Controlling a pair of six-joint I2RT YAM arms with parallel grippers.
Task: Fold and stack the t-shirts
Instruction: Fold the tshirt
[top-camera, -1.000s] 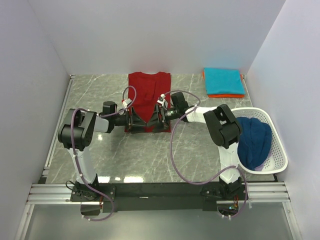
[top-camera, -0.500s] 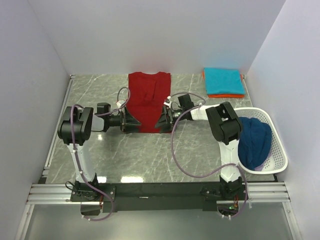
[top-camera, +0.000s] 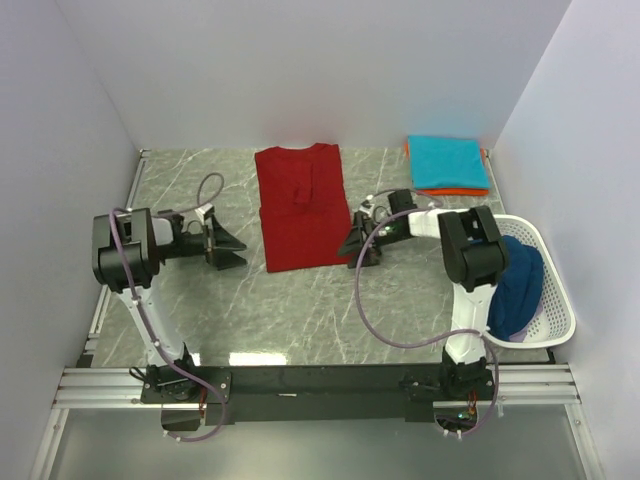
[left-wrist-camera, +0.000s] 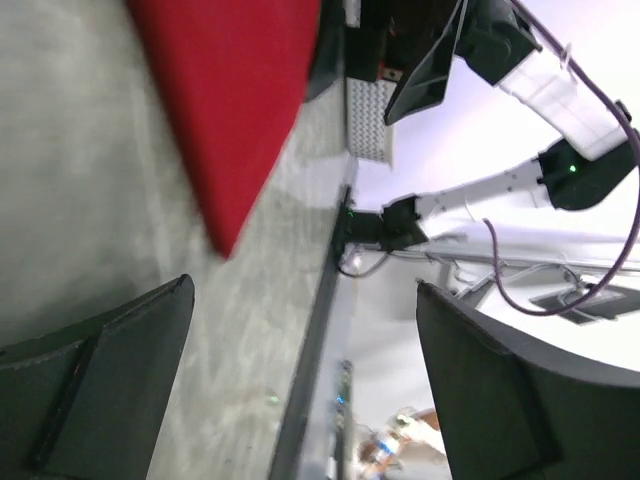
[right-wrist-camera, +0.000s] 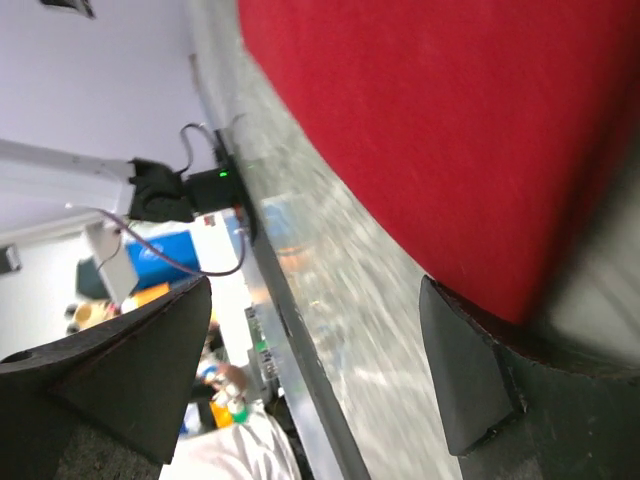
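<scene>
1. Dark red t-shirt (top-camera: 303, 210): flat at mid-table, between your two grippers.
2. Left gripper (top-camera: 229, 248): arm low, pointing right, apart from the shirt's left edge; jaws wide, empty.
3. Right gripper (top-camera: 358, 247): arm low, pointing left, just beside the shirt's right edge; jaws wide, empty.
4. Teal t-shirt (top-camera: 447, 160): folded, stacked on orange t-shirt (top-camera: 450, 191), far right.
5. Navy blue t-shirt (top-camera: 515, 280): bunched in white basket (top-camera: 560, 300).

A grey marble-patterned tabletop (top-camera: 300, 310) fills the middle of the frame, boxed in by plain pale walls (top-camera: 300, 70) at left, top and right.
</scene>
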